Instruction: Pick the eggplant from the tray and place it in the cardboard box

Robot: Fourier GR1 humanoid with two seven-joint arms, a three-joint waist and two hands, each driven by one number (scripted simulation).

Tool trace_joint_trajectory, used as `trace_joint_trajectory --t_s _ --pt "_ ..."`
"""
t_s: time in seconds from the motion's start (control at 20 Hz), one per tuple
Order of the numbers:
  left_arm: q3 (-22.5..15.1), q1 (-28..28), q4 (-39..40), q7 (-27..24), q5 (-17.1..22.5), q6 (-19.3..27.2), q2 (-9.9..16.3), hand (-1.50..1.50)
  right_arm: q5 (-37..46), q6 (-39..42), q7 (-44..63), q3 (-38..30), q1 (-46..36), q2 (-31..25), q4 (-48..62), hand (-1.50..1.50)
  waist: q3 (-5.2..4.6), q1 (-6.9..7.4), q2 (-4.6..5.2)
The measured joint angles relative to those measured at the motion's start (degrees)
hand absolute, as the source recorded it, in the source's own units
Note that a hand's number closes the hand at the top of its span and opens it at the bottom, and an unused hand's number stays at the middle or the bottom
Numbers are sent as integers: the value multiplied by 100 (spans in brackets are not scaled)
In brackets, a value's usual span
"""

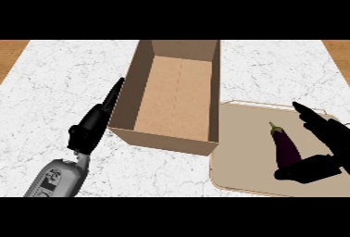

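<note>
A dark purple eggplant (285,148) with a green stem lies on the beige tray (239,152) at the lower right. My right hand (327,143) sits open around it: straight fingers on its right side, thumb under its near end, not curled round it. An open cardboard box (171,97) stands in the middle, just left of the tray, with nothing in it. My left hand (92,125) is open, fingers straight and pointing up along the box's left wall.
The counter (61,78) is white marble, with wood showing at the far left and right top corners. The tray's left edge touches the box's right side.
</note>
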Motion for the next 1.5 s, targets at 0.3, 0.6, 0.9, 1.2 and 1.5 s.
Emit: trace_joint_trajectory --t_s 0.3,0.6,0.9,1.2,1.5 --pt "128 107 -206 190 -211 -163 -97 0 483 139 47 227 -75 538 423 -150 -2 -4 1" --pt "343 171 -256 259 -380 -373 -292 0 989 268 -293 99 121 924 575 -150 -1 -19 0" --pt "526 195 -267 256 -562 -561 -479 0 1381 483 -547 -44 63 1250 891 -150 1 -16 -4" --pt "616 308 -354 201 -756 -625 -642 0 1543 792 -750 -129 -27 1489 1253 -150 -6 -15 -11" --pt "769 300 -270 103 -843 -785 -721 0 1768 953 -688 -146 -215 1771 1509 -150 -25 -20 -24"
